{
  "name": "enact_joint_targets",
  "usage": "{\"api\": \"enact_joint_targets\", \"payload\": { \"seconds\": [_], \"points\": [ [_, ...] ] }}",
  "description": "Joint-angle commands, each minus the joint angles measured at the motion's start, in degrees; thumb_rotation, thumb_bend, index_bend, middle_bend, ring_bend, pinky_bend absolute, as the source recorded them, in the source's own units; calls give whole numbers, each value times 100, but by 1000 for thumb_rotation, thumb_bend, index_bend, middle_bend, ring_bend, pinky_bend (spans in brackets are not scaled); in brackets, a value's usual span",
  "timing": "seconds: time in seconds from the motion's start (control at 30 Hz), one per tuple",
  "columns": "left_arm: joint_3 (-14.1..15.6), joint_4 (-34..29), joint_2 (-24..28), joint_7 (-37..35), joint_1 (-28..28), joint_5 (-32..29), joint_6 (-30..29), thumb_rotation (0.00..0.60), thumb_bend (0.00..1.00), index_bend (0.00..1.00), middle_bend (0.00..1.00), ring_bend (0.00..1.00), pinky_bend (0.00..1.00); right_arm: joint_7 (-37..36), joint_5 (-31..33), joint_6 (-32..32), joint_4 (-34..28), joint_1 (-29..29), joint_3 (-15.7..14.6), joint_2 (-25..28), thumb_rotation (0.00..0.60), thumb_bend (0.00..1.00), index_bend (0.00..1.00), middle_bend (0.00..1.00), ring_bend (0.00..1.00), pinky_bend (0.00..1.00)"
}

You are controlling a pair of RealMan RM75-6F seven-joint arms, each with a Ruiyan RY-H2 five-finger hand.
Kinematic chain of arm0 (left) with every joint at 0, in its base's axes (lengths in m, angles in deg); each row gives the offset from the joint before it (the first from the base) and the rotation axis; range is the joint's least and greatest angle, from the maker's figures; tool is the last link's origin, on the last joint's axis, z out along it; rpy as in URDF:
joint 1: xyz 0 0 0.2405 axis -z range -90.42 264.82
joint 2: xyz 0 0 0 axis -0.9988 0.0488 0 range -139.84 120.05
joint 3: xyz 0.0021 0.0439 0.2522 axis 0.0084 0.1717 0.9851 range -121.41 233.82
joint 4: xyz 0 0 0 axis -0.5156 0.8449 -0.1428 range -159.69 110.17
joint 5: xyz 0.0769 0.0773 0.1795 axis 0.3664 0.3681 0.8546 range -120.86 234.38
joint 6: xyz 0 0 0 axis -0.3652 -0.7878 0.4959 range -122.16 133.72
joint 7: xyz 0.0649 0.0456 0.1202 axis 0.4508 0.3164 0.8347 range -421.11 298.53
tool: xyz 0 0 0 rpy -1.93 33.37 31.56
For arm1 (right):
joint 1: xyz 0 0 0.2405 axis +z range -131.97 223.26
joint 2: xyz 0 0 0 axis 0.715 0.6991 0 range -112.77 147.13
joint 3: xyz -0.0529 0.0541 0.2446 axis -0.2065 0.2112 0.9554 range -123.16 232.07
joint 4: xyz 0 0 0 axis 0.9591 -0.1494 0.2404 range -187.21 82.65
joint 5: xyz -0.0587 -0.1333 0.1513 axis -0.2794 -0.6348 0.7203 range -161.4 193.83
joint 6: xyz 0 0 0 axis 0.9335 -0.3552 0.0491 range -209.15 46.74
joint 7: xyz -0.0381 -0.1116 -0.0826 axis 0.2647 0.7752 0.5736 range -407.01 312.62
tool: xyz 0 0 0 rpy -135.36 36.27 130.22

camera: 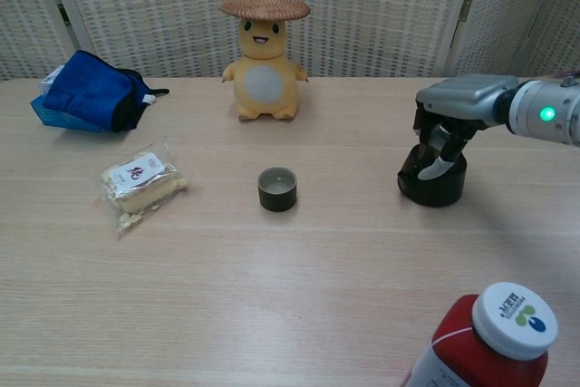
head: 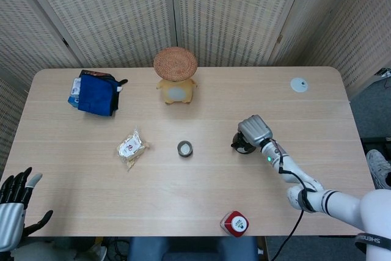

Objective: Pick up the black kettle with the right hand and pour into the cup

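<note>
Right hand's fingers (camera: 441,145) are curled down over the black kettle (camera: 433,182), right of centre in the chest view; whether a grip is closed cannot be told. Right hand (camera: 450,120) sits on top of it, kettle on the table. Step judged: release phase, kettle just set back down. Next: open the fingers, let go of the kettle and draw the hand away. Left hand (head: 13,203) is spread, empty, lower left of the head view. Snack packet (camera: 140,178) print and red bottle (camera: 485,342) cap logo can't be read.
</note>
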Motion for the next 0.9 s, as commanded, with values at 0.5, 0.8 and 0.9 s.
{"api": "enact_joint_targets", "payload": {
  "seconds": [0.5,0.8,0.9],
  "points": [
    [-4,37,8,-53,-7,-13,-11,600,221,116,0,0,0,-10,-20,243,-480,-67,109,295,418,0,320,309,236,242],
    [-28,23,44,-65,37,-9,26,600,221,116,0,0,0,103,-365,1287,-870,-451,184,623,417,0,218,223,152,170],
    [-44,13,53,-67,70,-16,64,600,222,116,0,0,0,73,-511,1770,-1185,-714,189,884,417,0,218,223,152,169]
  ]
}}
